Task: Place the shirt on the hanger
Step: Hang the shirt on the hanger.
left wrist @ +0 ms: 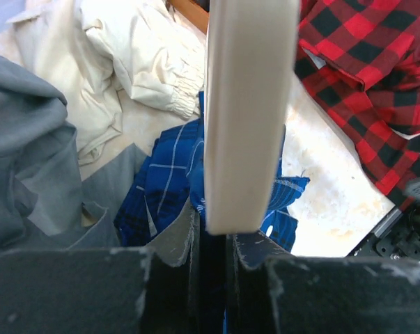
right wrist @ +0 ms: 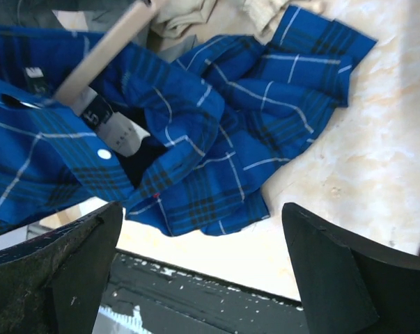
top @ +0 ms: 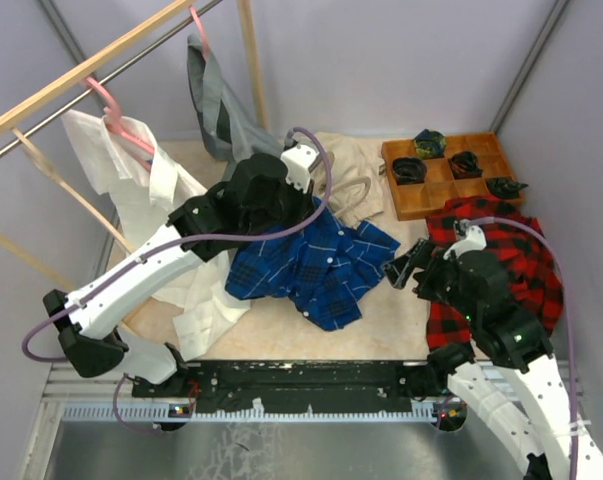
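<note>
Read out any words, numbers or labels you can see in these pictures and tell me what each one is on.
"5": seems to read so on the dark neck label inside the shirt collar; uncertain.
Grey tag beside it: print too blurred to read.
Small dark tag farther left: unreadable.
No other text in any view.

The pale table (top: 401,320) carries a blue shirt (top: 321,265), red plaid shirt (top: 546,275), beige garment (top: 356,165) and wooden tray (top: 436,197).

One blue shirt (top: 311,262), one red plaid shirt (top: 501,250), one white shirt (top: 131,185), one beige hanger (left wrist: 248,104), two pink hangers (top: 109,100), four dark bundles (top: 409,170), one tray (top: 421,203).
</note>
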Motion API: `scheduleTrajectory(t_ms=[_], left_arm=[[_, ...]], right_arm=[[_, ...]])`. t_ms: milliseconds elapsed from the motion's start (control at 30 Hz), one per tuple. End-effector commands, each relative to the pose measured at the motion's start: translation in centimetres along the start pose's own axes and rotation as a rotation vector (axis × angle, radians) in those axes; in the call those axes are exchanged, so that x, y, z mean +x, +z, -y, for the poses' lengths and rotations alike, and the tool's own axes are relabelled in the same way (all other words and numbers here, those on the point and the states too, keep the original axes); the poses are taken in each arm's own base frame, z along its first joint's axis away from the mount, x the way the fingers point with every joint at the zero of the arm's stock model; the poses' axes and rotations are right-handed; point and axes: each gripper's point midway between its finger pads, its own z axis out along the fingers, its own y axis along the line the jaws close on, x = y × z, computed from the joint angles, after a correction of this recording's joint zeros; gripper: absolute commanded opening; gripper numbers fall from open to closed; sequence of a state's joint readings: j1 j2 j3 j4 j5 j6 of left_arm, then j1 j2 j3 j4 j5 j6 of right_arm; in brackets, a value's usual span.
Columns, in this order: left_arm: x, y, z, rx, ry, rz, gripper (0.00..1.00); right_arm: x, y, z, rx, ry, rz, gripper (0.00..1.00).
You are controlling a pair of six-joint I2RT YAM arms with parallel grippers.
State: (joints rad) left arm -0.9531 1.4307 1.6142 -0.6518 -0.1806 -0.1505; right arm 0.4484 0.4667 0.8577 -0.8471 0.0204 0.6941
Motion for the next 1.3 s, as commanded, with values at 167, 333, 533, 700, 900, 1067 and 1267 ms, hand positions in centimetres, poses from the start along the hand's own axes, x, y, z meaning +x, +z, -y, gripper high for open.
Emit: scheduleTrajectory(t_ms=[167, 333, 533, 700, 900, 1067, 1267], left_arm=[[-3.2, -0.7, -0.4, -0.031, 0.011, 0.062, 0.0], [-3.3, -0.8, -0.2, -0.013, 0.012, 0.064, 0.0], [-3.6, -1.3, 0.6, 0.036, 0.03, 0.081, 0.0], [-3.5, -2.0, 1.1, 0.074, 0.037, 0.082, 0.0], [-3.5, -2.8, 1.5, 0.105, 0.036, 0.096, 0.0], [-3.8, -3.3, 1.9, 0.132, 0.035, 0.108, 0.0], [-4.3, -3.7, 2.1, 0.145, 0.031, 0.122, 0.0]], right_arm=[[0.9, 2.9, -3.7, -0.263, 0.212, 0.04, 0.86], [0.4, 4.4, -4.4, -0.348, 0.281, 0.105, 0.85], [1.1, 7.2, -3.8, -0.297, 0.221, 0.063, 0.85], [2.3, 9.7, -4.2, -0.322, 0.089, -0.008, 0.85], [3.0, 11.3, -5.3, -0.403, -0.023, -0.045, 0.81], [3.1, 12.1, -6.1, -0.458, -0.059, -0.057, 0.78], [3.2, 12.5, -6.6, -0.503, -0.064, -0.05, 0.77]])
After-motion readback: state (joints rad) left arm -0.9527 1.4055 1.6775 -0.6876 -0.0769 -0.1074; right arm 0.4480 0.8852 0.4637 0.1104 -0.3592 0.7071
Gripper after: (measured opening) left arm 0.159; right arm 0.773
